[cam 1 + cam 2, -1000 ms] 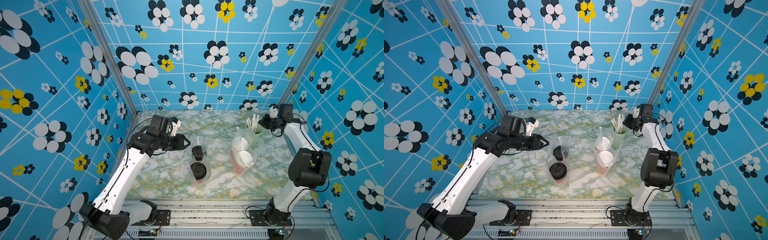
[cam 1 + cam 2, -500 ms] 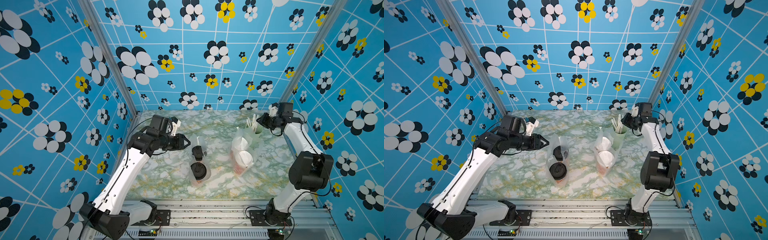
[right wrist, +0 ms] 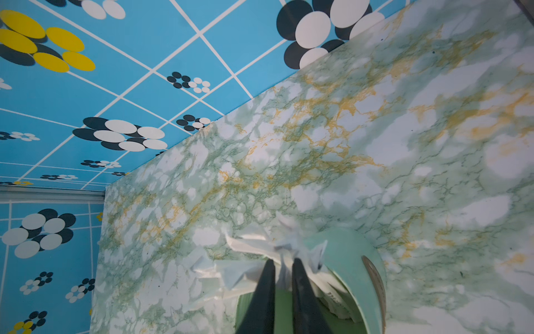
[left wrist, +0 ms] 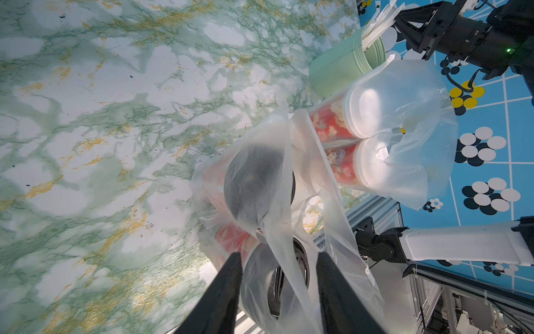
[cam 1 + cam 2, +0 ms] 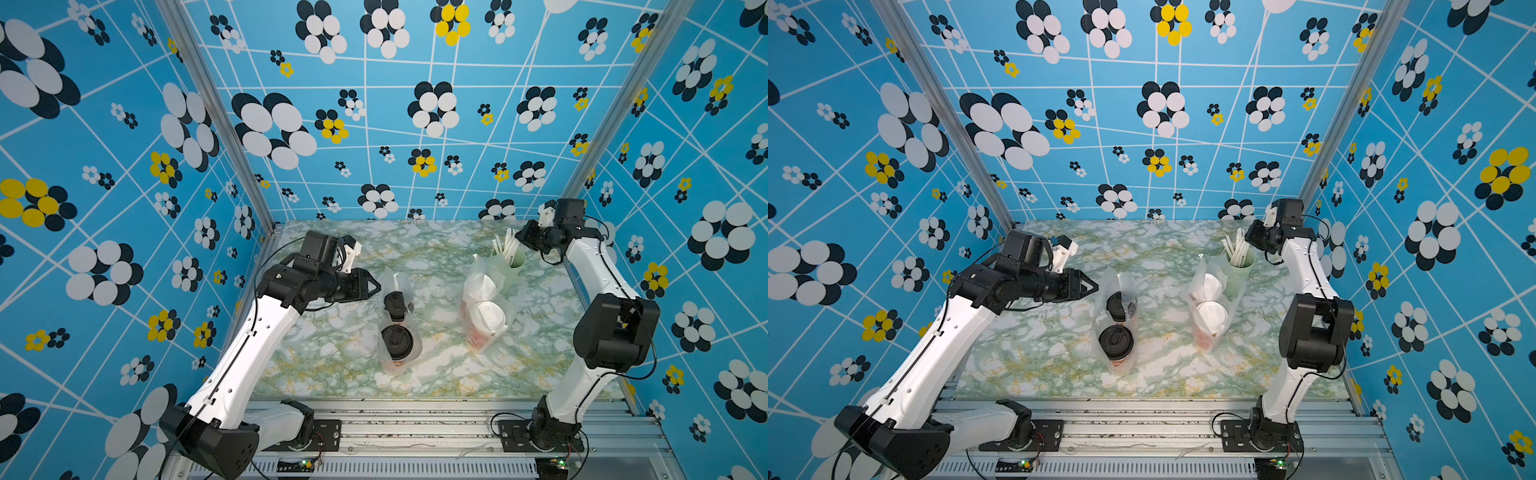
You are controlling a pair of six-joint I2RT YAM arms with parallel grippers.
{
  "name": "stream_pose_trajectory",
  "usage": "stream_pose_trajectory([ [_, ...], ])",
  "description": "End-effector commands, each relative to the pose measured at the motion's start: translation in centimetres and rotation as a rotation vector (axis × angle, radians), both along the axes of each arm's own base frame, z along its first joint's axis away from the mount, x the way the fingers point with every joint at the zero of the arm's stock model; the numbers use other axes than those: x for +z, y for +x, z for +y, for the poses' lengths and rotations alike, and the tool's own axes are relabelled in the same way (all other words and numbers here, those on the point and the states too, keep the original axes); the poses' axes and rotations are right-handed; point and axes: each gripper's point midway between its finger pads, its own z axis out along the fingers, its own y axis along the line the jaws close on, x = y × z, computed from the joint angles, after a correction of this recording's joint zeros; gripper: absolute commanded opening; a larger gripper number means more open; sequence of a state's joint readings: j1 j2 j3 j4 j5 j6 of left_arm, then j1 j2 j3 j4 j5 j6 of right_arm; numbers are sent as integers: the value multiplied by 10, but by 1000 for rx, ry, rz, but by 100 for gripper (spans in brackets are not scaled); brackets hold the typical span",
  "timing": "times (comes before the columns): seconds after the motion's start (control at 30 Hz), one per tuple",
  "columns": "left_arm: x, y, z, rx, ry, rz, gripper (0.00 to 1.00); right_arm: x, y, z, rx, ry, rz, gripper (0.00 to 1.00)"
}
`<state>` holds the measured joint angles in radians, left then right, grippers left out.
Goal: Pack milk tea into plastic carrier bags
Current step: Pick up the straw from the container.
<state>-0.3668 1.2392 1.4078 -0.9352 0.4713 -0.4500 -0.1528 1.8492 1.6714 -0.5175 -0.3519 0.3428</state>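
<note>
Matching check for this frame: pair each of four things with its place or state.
Things:
1. black-lidded cups
2. white-lidded cups
3. green cup
4. left gripper

Places or states:
A. holds white straws
B. open, at the left bag handle
C. in the right bag
D. in the left bag

Pairs: 1-D, 2-C, 3-A, 4-B

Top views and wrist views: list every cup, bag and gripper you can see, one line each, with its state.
Black-lidded cups: upright, bagged together.
White-lidded cups: upright, bagged together.
Carrier bags: standing, mouths open.
Green cup: upright, holding straws.
Left gripper: open, bag film just beyond its fingertips.
Right gripper: nearly shut, still closing at the straws.
</note>
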Motion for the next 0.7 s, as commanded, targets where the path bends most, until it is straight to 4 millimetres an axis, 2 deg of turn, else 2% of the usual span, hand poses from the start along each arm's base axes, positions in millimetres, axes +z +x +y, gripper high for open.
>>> stream_pose_trajectory([
  [0.0, 3, -3, 0, -1, -10, -19, 46, -9, 0, -2, 7, -18, 35, 8],
  [0.13, 3, -3, 0, -1, -10, -20, 46, 1, -6, -1, 5, -41, 23, 0],
  [0.4, 8, -3, 1, 1, -16, -32, 46, 44, -28, -1, -22, -102, -50, 0],
  [0.5, 10, -5, 2, 2, -17, -37, 46, 68, -39, 2, -29, -134, -94, 0],
  [0.67, 14, -10, 4, 6, -15, -46, 46, 124, -68, 9, -34, -181, -191, 0],
])
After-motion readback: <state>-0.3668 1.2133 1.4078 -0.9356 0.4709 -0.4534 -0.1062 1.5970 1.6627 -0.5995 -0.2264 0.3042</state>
